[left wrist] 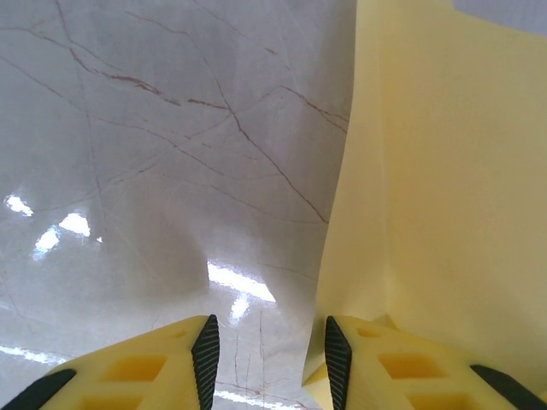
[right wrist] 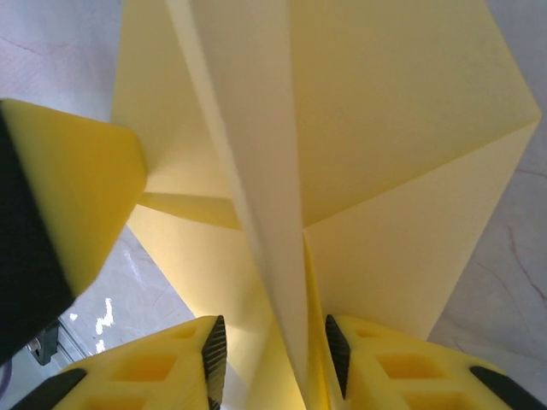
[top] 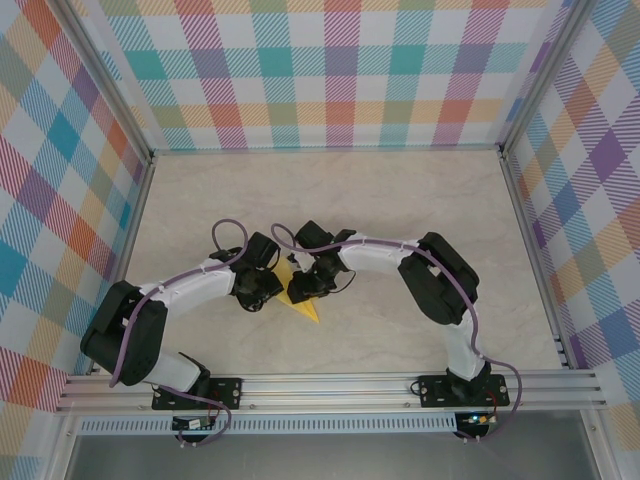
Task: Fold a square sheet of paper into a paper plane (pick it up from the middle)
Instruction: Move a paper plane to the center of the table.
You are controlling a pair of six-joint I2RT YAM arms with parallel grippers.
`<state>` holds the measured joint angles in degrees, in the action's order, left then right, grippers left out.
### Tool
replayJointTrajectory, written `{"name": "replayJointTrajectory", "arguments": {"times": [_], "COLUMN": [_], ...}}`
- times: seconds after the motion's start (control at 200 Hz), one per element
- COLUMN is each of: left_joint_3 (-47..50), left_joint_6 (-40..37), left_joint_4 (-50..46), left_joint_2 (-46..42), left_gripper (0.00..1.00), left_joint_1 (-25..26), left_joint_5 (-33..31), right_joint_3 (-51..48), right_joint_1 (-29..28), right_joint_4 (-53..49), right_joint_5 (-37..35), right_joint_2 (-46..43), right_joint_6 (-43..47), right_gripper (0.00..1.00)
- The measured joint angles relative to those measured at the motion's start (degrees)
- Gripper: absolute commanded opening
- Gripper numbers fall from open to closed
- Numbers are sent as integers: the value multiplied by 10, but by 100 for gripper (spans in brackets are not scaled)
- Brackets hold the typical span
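At the centre of the marble table, the left arm and right arm converge from either side. Their heads are very near one another.

**Task item.** The yellow sheet lies between the two heads, partly folded, with one corner pointing toward the near rail. It is neither flat nor a finished dart.

**Right gripper**. The jaws stand apart, straddling a raised crease that runs down between them. The crease sits closer to the right-hand pad, and a clear gap remains on the other side. I judge it not yet pinched.

**Left gripper**. The jaws are spread with bare table showing between them. The sheet's edge passes just beside one pad, so nothing is held.

**Hazards noted.**
1. The crease is off-centre in the right jaws. Closing from this position would likely shove the ridge sideways before it is caught, leaving a crooked fold or a second, unwanted crease.
2. Nothing pins the sheet. On this glossy surface, any sideways push could slide or rotate the whole piece and ruin the alignment.
3. The heads are crowded. A yellow finger, apparently the left gripper's, sits against the paper's edge in the right wrist view. A small misjudged move risks contact between the grippers or a crumpled flap.
4. The paper is thin, and a pinch combined with a pull may tear it at the crease.
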<state>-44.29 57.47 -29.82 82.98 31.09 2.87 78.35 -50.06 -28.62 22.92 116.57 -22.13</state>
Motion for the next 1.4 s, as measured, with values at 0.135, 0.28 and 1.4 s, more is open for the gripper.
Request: {"name": "replayJointTrajectory", "arguments": {"times": [0.135, 0.28, 1.4], "left_joint_3": [0, 0, 49], "left_joint_6": [0, 0, 4], "left_joint_4": [0, 0, -32], "left_joint_2": [-4, -10, -284], "left_gripper": [40, 39, 46], "left_joint_1": [0, 0, -1], "left_joint_5": [0, 0, -81], "right_joint_3": [7, 7, 97], "right_joint_1": [-2, -2, 43], "right_joint_4": [-7, -16, -231], "right_joint_5": [-14, -23, -363], "right_joint_2": [0, 0, -5], "right_joint_6": [4, 6, -115], "right_gripper": [39, 34, 5]}}
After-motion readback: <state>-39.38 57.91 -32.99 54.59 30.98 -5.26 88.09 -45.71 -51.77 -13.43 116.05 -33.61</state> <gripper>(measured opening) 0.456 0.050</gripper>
